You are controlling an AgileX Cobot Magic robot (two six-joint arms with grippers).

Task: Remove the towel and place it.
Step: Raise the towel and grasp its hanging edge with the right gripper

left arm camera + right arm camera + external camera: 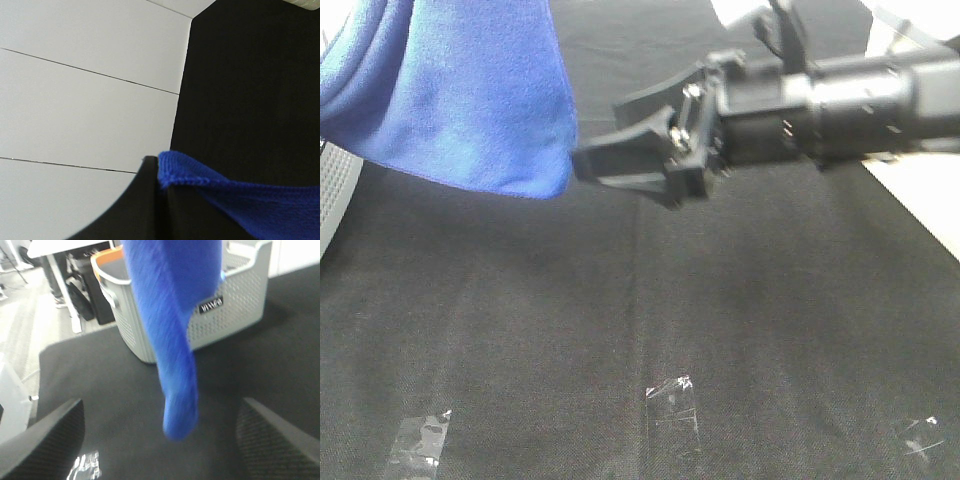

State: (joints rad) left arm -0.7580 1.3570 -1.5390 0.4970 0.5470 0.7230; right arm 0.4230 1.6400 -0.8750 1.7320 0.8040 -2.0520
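The royal-blue towel (460,90) hangs in the air at the upper left of the exterior high view, its lowest corner near the middle. My right gripper (600,133) reaches in from the right, open, with its fingertips at that lower corner. In the right wrist view the towel (172,325) hangs between and ahead of the wide-apart fingers (50,440), and the right gripper (160,405) is not closed on it. In the left wrist view my left gripper (162,190) is shut on the towel's stitched edge (185,172). The left gripper is out of the exterior high view.
A black cloth (650,320) covers the table. A pale grey perforated basket (235,310) stands behind the towel, and its edge shows at the far left (332,190). Clear tape patches (675,400) lie near the front. White floor (75,100) lies beyond the table's edge.
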